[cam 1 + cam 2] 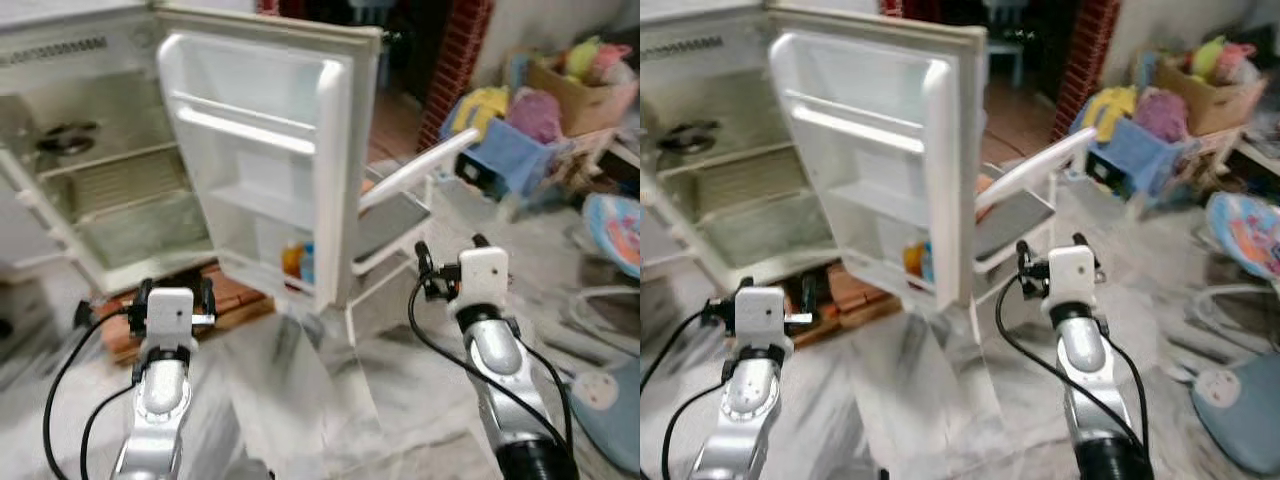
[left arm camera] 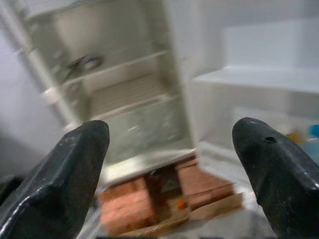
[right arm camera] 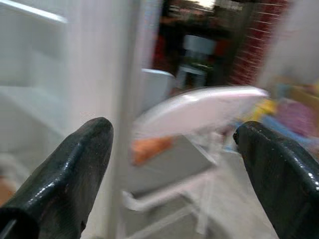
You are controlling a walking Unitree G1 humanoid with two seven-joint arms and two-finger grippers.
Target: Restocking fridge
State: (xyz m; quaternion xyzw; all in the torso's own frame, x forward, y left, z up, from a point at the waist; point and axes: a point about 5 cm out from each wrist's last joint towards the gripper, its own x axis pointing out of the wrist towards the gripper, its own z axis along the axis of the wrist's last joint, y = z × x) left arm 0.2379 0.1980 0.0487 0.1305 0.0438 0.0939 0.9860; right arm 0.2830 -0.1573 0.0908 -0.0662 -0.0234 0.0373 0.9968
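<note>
A small white fridge [image 1: 110,150] stands open ahead and to the robot's left, its smooth plastic door [image 1: 270,150] swung wide toward the camera. The cabinet is boxy, with worn, stained inner walls, a ribbed wire shelf [image 1: 125,180] across the middle and a cloudy pane below it. A dark round object lies on the upper level, too blurred to identify. The door's inside is moulded into rails and trays; in the lowest tray sit an orange bottle [image 1: 291,262] and a blue one [image 1: 308,262] side by side. The fridge rests on reddish bricks [image 2: 149,199] and wooden boards over a pale marbled floor [image 1: 330,400].

Just right of the door stands a white plastic chair [image 1: 400,200] with a curved armrest and a grey seat. Farther right is a heap of coloured toys and cloth, with a cardboard box [image 1: 580,95] holding soft toys and a red brick pillar [image 1: 455,60] behind.

The left gripper [image 2: 169,164] is raised before the fridge, its matte black jaws spread wide with nothing between them. The right gripper [image 3: 172,169] is raised beside the door's edge and the chair, jaws likewise wide apart and holding nothing. Both views are blurred.
</note>
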